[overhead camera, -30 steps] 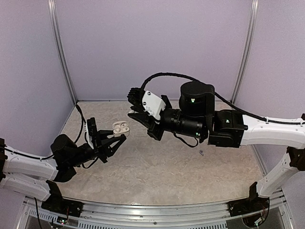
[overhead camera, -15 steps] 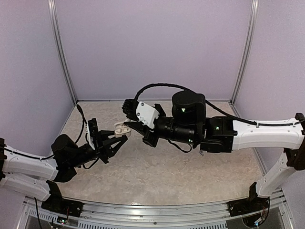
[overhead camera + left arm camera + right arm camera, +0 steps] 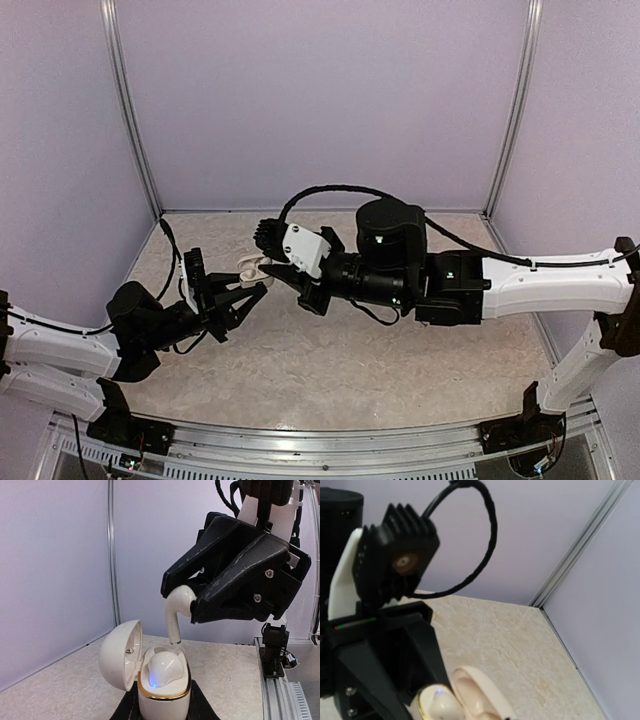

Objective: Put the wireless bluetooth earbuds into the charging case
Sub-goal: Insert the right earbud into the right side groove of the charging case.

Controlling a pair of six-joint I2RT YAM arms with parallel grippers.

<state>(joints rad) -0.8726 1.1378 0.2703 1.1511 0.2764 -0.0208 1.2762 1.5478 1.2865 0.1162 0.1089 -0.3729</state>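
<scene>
Our right gripper (image 3: 192, 607) pinches the earbud (image 3: 176, 609), stem pointing below it. Our left gripper (image 3: 248, 290) clamps the open charging case (image 3: 163, 692). We want a slow, straight descent.

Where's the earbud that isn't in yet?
Left wrist view: the earbud hangs in the right hand, stem down, just above the open case the left hand holds.

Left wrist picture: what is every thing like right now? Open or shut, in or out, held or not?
charging case: held upright, lid swung open.
seated earbud: sitting in the case, blue light glowing by it.
held earbud: pinched, stem pointing down, just above the case, not in yet.
left gripper: shut on the charging case.
right gripper: shut on the held earbud.
</scene>
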